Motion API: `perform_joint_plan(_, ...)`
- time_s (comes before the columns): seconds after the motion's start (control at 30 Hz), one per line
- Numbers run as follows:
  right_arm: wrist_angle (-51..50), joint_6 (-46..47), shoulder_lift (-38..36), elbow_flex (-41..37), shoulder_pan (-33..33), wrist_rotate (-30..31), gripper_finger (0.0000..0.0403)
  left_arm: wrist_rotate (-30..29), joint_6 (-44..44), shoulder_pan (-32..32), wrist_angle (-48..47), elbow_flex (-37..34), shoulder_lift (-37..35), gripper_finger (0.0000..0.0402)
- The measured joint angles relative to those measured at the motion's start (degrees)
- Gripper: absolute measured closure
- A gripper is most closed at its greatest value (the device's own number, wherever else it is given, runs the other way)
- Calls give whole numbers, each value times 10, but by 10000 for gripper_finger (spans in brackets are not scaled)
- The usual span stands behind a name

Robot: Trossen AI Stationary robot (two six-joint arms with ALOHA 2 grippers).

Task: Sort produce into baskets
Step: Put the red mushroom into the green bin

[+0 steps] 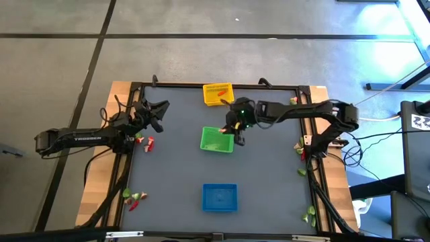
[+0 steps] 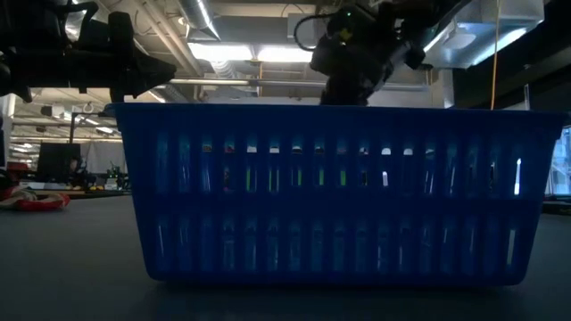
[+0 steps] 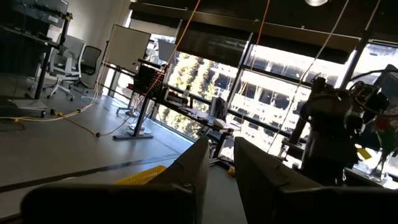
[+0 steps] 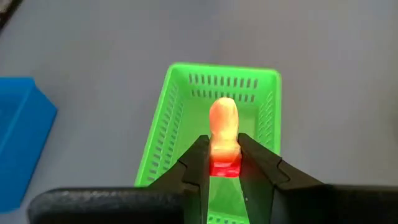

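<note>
On the dark table (image 1: 269, 175), your right gripper (image 4: 224, 163) is pinching an orange-red piece (image 4: 224, 134) above the green basket (image 4: 186, 99), so be keeping it over the middle before letting go, while your left gripper (image 1: 156, 113), fingers slightly apart and empty, is waiting far left.

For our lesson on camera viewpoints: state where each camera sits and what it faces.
High: overhead, looking down; both arms, green basket.
Low: table height, behind blue basket; arms above.
Left wrist: faces the room; own fingers.
Right wrist: looks down; right tool holds orange-red piece over the green basket, shared with high.
</note>
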Motion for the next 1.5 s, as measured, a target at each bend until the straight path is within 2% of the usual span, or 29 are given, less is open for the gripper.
perform_joint_plan(0.23, 20, -10, 32, 1, 28, 48, 338, 0, 0, 0, 0, 0, 0, 329)
perform_joint_plan(0.57, 17, -9, 96, 0, 27, 66, 338, 0, 0, 0, 0, 0, 7, 329)
perform_joint_plan(0.9, 16, -8, 125, 0, 26, 67, 336, 0, 0, 0, 0, 0, 7, 329)
perform_joint_plan(1.0, 16, 1, 127, 0, 26, 67, 320, 0, 0, 0, 0, 0, 7, 329)
perform_joint_plan(1.2, 10, 6, 127, 5, 26, 66, 255, 0, 1, 0, 0, 0, 7, 329)
perform_joint_plan(1.33, -52, -5, 120, 42, 26, 65, 228, 0, 0, 0, 0, 0, 7, 329)
perform_joint_plan(1.5, -134, -29, 80, 69, 22, 65, 220, 0, 0, 0, 0, 0, 7, 329)
